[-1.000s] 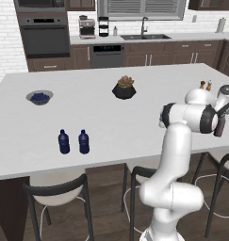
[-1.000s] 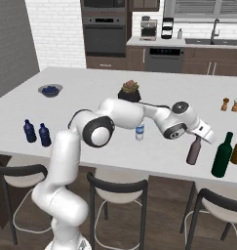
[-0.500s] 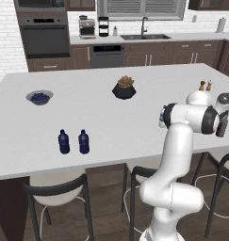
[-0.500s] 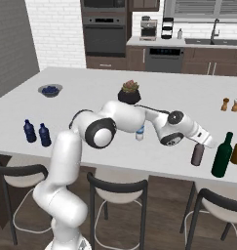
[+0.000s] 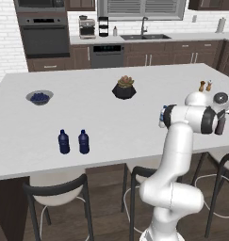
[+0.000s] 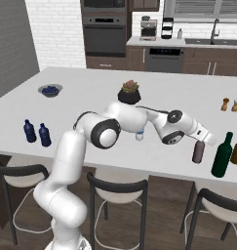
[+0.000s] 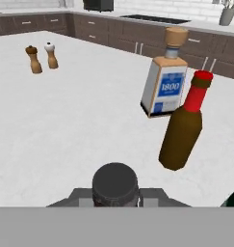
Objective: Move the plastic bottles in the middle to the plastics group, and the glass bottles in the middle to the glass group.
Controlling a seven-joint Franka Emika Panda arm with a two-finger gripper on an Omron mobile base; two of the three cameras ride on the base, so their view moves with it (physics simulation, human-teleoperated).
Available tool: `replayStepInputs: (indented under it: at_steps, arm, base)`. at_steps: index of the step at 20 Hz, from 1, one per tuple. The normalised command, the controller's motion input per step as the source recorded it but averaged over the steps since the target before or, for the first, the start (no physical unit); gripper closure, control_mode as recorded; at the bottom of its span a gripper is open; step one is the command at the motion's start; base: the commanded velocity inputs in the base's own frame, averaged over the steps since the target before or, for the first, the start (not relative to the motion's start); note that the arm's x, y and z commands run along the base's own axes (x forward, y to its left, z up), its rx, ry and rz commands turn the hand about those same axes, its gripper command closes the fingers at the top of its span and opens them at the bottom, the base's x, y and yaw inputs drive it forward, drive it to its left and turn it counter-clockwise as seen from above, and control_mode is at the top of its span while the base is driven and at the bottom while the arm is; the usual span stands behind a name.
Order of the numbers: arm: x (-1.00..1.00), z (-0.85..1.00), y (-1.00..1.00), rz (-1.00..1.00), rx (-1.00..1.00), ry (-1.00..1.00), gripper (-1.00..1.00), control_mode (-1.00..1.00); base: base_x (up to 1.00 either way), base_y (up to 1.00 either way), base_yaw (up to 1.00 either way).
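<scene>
Since 1 second ago the end effector [image 6: 200, 144], clamped on the brown beer bottle [image 6: 198, 152], carries it rightward until it stands beside the green wine bottle [image 6: 223, 155] at the counter [image 6: 90, 97] edge.

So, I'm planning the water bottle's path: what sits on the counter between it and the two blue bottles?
Nothing: in the left base view the counter between the water bottle and the blue bottles is bare.

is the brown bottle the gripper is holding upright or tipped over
Upright. The brown bottle stands vertical beside the green bottle, held in the shut gripper.
</scene>
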Motion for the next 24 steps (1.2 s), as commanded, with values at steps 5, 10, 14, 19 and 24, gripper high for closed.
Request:
replayStepInputs:
  at_steps: [5,10,14,19,24]
  arm:
    - [0.28,0.1,-0.23,0.0,0.01,0.0,1.0,-1.0]
    - [0.17,0.02,-0.31,0.0,0.05,0.0,1.0,-1.0]
    - [0.0,-0.03,-0.29,0.0,0.01,0.0,1.0,-1.0]
    - [-0.04,-0.26,-0.18,0.0,0.0,-0.01,1.0,-1.0]
    - [-0.2,-0.45,-0.01,0.0,0.0,-0.07,1.0,-1.0]
  base:
    - [0.0,0.0,0.0]
    - [0.0,0.0,0.0]
    - [0.0,0.0,0.0]
    - [0.0,0.0,0.0]
    - [0.0,0.0,0.0]
